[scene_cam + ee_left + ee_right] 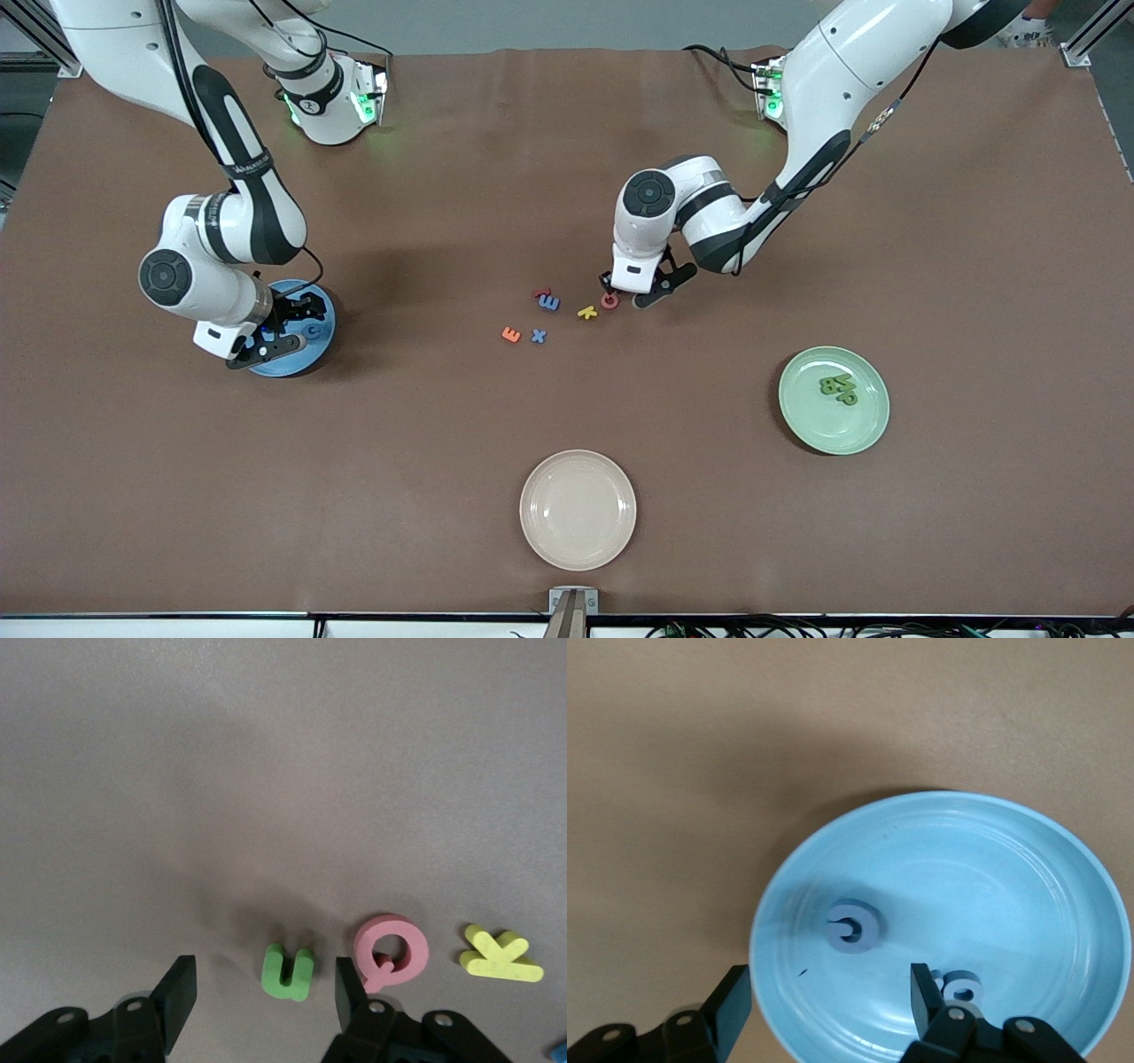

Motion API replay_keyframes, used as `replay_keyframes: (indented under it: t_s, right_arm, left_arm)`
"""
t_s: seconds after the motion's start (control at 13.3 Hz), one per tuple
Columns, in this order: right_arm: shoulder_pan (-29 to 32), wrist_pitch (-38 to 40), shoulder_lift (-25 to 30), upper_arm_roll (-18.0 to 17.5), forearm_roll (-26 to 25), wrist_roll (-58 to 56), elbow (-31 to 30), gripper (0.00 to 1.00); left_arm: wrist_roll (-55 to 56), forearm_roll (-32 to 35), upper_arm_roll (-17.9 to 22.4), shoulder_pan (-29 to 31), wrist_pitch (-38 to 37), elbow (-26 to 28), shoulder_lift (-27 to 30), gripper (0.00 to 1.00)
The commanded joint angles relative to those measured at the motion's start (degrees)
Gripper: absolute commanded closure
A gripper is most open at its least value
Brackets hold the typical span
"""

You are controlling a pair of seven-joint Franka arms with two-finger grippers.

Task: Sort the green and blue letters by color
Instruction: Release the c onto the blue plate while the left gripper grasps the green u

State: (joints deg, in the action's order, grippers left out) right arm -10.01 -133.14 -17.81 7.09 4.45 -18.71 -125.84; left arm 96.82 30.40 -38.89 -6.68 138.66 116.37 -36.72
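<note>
Left gripper (261, 992) wide around green U (288, 972) mid-bench; could nudge pink Q (391, 950). Right gripper (830, 998) wide, empty, over blue plate (1063, 850).

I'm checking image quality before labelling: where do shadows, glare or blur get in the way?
Front view: even light, soft arm shadows, letters tiny. Left wrist view: the left gripper shadows the table around the green U, which stays sharp. Right wrist view: the blue plate shows faint sheen; its letters look slightly soft.

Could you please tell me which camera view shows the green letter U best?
The left wrist view: the green U lies on the table between the open left gripper fingers, beside the pink letter. In the front view the arm hides it; the right wrist view misses it.
</note>
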Motion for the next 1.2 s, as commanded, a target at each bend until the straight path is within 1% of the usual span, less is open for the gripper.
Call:
replay_keyframes:
  t_s: [0.0,0.15,0.22,0.45,0.52,0.75,0.9,0.97,1.05,1.12]
  right_arm:
    - [-4.6,4.5,1.3,-0.5,-0.6,8.7,3.0,0.19]
    - [-9.5,6.7,0.7,-0.5,-0.5,17.3,7.3,0.19]
    - [-11.5,7.0,-0.8,-0.5,-0.2,20.5,10.0,0.2]
    - [-17.6,8.3,-7.3,-0.7,0.5,30.5,19.4,0.2]
    - [-20.0,8.7,-9.5,-0.7,1.0,35.1,22.4,0.2]
    - [-26.4,9.2,-15.8,-0.7,1.3,47.9,30.0,0.2]
    - [-29.3,9.2,-19.6,-0.7,1.3,54.6,34.9,0.2]
    - [-30.7,9.2,-21.5,-0.7,1.3,57.9,37.0,0.2]
    - [-31.4,9.2,-22.7,-0.7,1.3,59.7,38.5,0.21]
    - [-31.9,9.0,-23.8,-0.7,1.2,60.6,39.5,0.21]
  left_arm:
    - [1.4,1.3,0.0,-0.3,0.2,-0.4,-0.5,0.33]
    - [1.4,1.3,0.1,-0.3,0.2,-0.7,-1.2,0.34]
    - [1.4,1.3,0.1,-0.3,0.2,-0.8,-1.2,0.34]
    - [1.4,1.3,0.1,-0.4,0.3,-1.2,-1.5,0.34]
    - [1.4,1.3,0.1,-0.3,0.3,-1.1,-1.7,0.37]
    - [1.4,1.3,0.3,-0.2,0.3,-1.8,-2.4,0.51]
    - [1.4,1.3,0.3,0.2,0.3,-2.3,-3.1,0.72]
    - [1.3,1.3,0.4,0.3,0.3,-2.7,-3.3,0.8]
    - [1.3,1.3,0.5,0.2,0.3,-2.8,-3.4,0.84]
    - [1.0,1.3,0.5,0.8,0.2,-2.8,-3.3,0.91]
